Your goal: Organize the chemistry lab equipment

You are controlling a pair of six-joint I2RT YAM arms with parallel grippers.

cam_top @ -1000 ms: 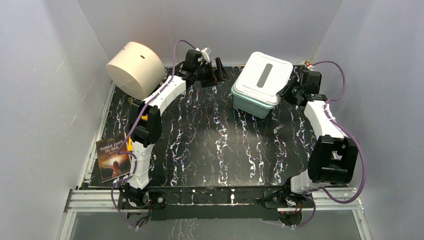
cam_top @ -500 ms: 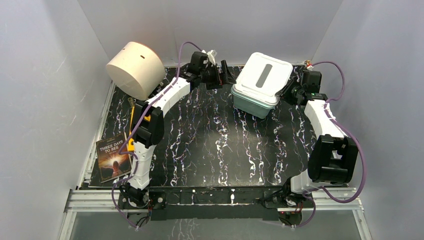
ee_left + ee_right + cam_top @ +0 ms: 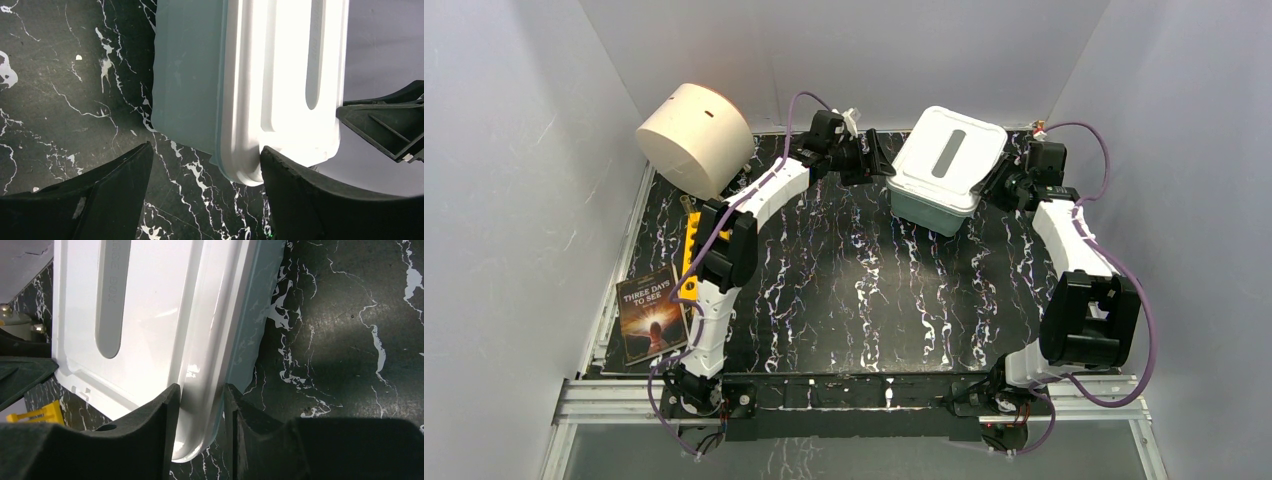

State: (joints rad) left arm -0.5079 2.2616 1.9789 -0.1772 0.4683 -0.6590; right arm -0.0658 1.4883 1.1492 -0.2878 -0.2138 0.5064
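Fingers of the right gripper (image 3: pixel 200 392) pinch the white lid (image 3: pixel 150 315) atop the teal bin (image 3: pixel 185 75). The left gripper (image 3: pixel 206 150) gapes wide, empty.

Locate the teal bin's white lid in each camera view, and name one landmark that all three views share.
Top external: the white lid sits far centre-right on the teal bin, between both grippers.
Left wrist: it runs down the upper right, its corner inside the open left gripper.
Right wrist: it fills the upper left, its rim pinched by the right gripper.
Shared landmark: the long grey slot in the lid.
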